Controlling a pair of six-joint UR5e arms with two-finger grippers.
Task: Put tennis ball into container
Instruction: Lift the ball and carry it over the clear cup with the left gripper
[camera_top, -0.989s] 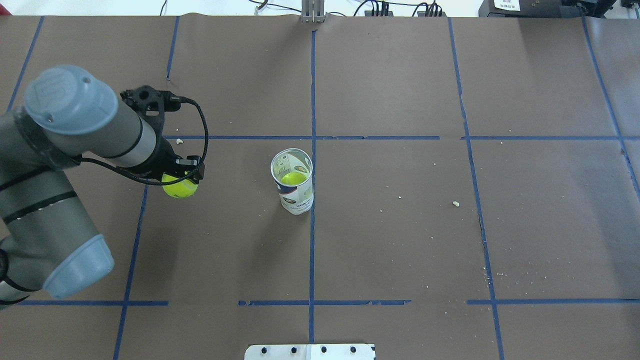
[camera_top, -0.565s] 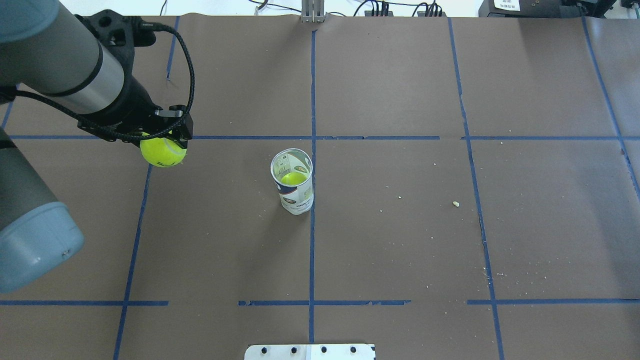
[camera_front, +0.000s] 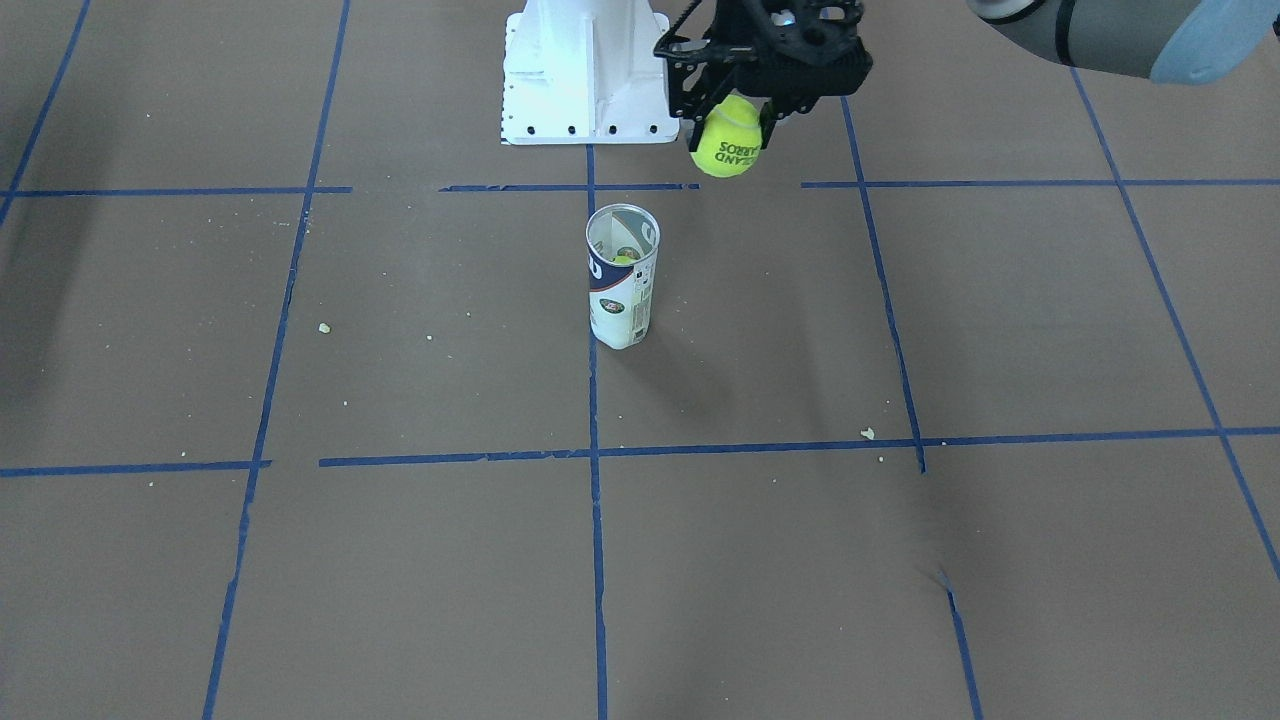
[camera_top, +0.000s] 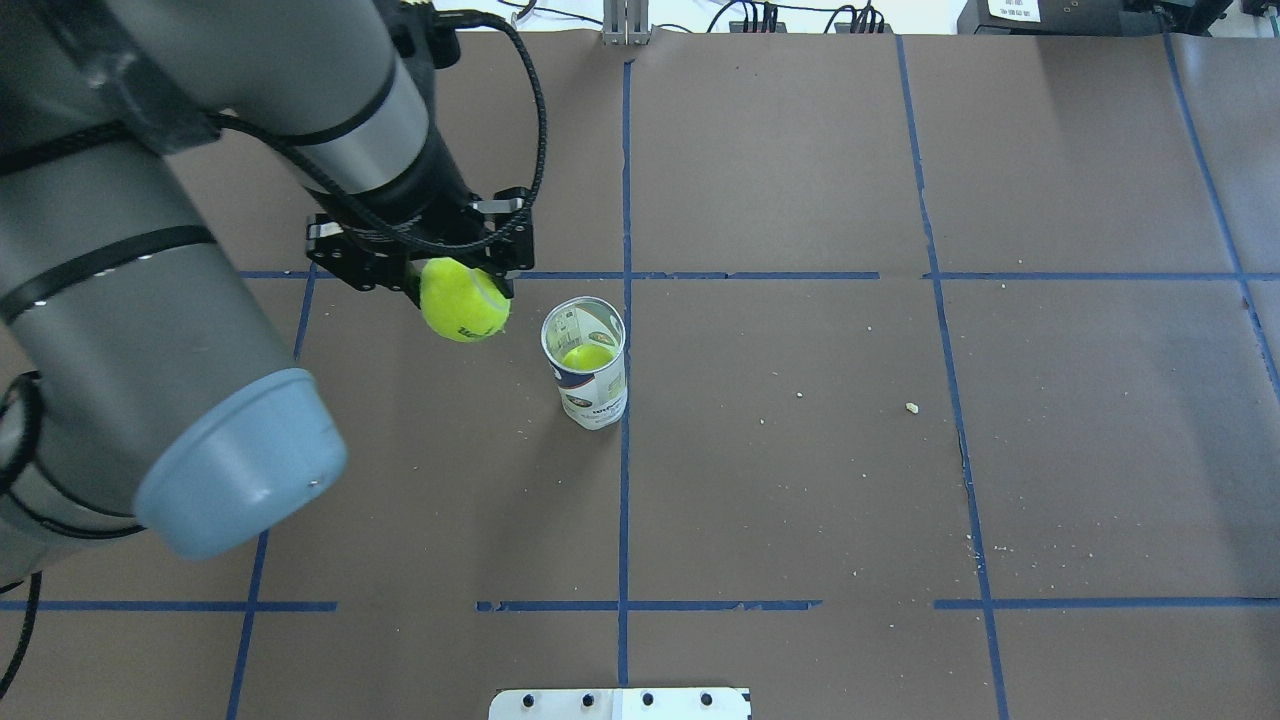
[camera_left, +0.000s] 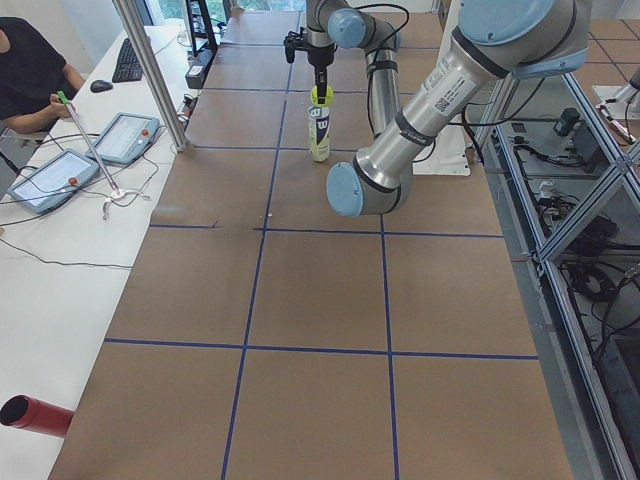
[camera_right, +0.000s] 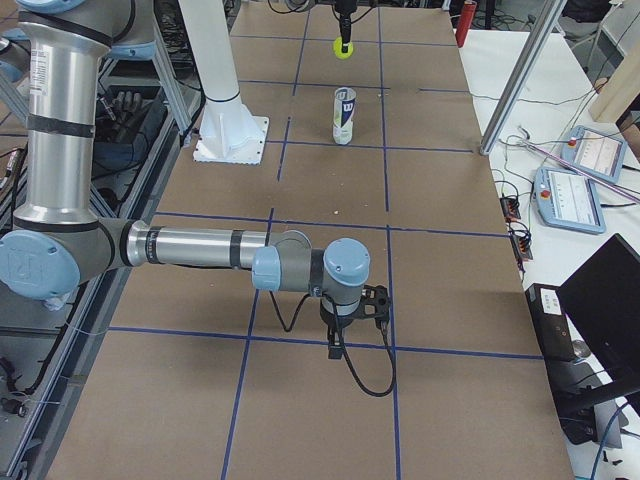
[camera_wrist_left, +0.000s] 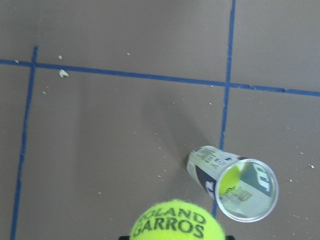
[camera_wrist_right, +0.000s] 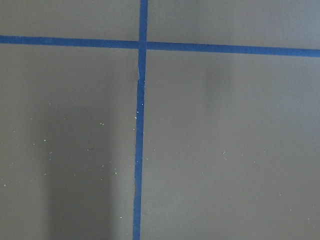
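Note:
The yellow-green tennis ball (camera_top: 463, 300) with black lettering hangs in the air with my left gripper (camera_top: 460, 283) shut on it. It sits a little left of the container's mouth and above it. The container (camera_top: 590, 370), a clear tube with a white and navy label, stands upright near the table's middle. A second ball (camera_top: 587, 356) lies inside it. The left wrist view shows the held ball (camera_wrist_left: 177, 224) at the bottom edge and the tube's open rim (camera_wrist_left: 247, 190) to its right. My right gripper (camera_right: 337, 345) shows only in the exterior right view, low over the table; it is empty, but I cannot tell whether it is open or closed.
The white robot base (camera_front: 585, 75) stands behind the tube. Blue tape lines and small crumbs (camera_front: 868, 433) mark the brown table cover. At the table's side a metal pole (camera_left: 150, 75) and operator tablets (camera_left: 125, 137) stand beyond it.
My left arm has carried the tennis ball to the right, from the table's left part to just beside the tube, and has risen toward the camera. The tube has stayed put.

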